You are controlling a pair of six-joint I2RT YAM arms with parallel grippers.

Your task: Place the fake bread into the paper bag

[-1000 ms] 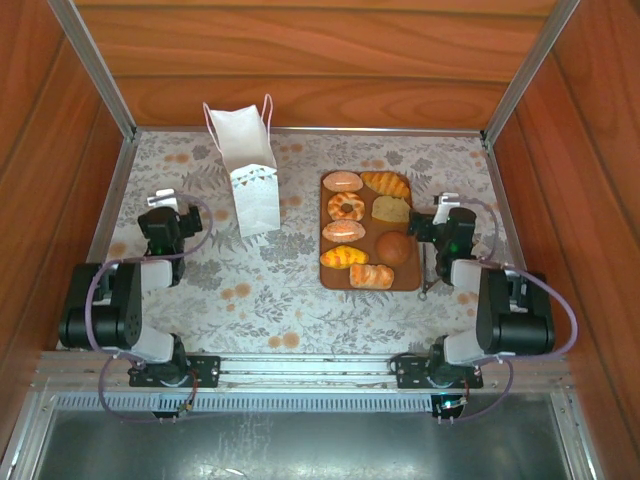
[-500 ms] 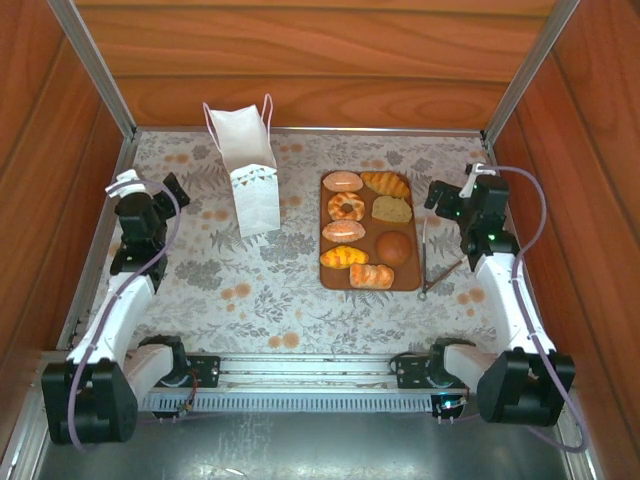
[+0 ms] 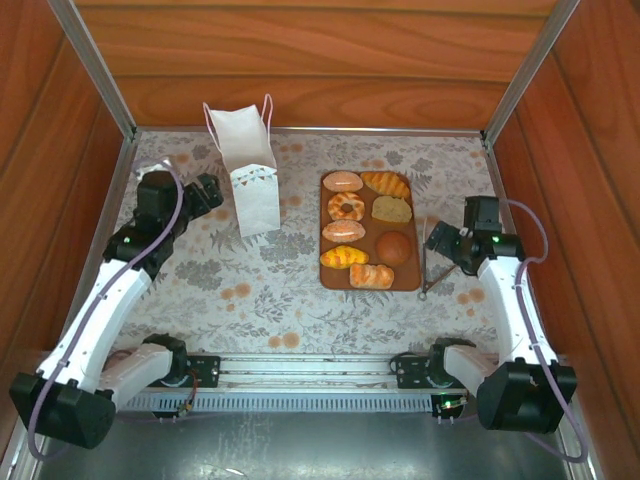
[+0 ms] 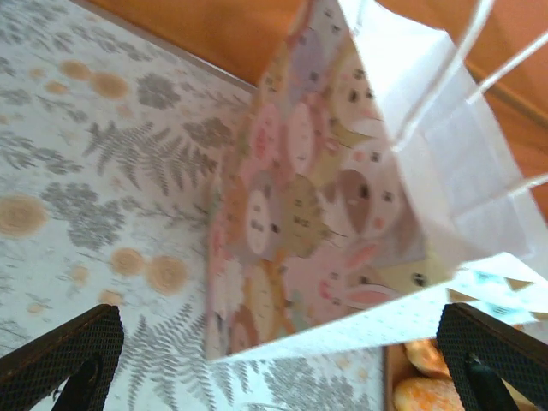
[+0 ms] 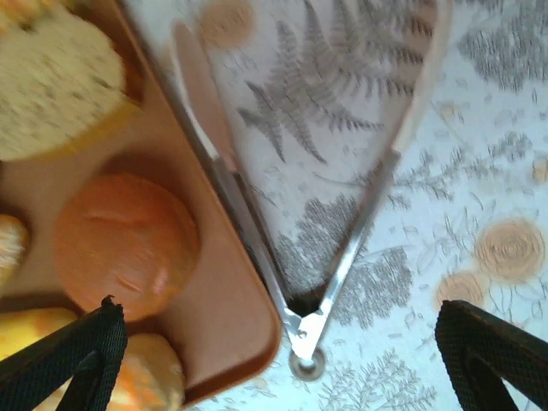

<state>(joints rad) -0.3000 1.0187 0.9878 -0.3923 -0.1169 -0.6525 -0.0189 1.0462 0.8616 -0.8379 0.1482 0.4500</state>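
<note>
- The fake bread (image 3: pixel 344 231): eight pieces are laid in two columns on a flat brown tray (image 3: pixel 409 279), right of the table's centre. A ringed donut (image 3: pixel 346 207) is seen in the left column and a round dark bun (image 5: pixel 124 244) in the right.
- The paper bag (image 3: pixel 252 190): it stands upright and open-mouthed toward the far-left corner of the table (image 3: pixel 300 300), well apart from the bread. A row of small printed triangles is carried on its white front. A pastel print of rabbit-like figures is shown on its side in the left wrist view.
- Left gripper (image 3: pixel 208 189): it is held just left of the bag, jaws spread wide, nothing gripped.
- Right gripper (image 3: pixel 437 241): it is held over the metal tongs (image 5: pixel 248 223), jaws spread wide, nothing gripped.
- Tongs: they lie open against the tray's right edge, hinge toward the near edge of the table.
- Open room: a strip of fern-patterned cloth is left between bag and tray.
- Bounds: wooden walls (image 3: pixel 300 60) enclose the left, far and right edges.
</note>
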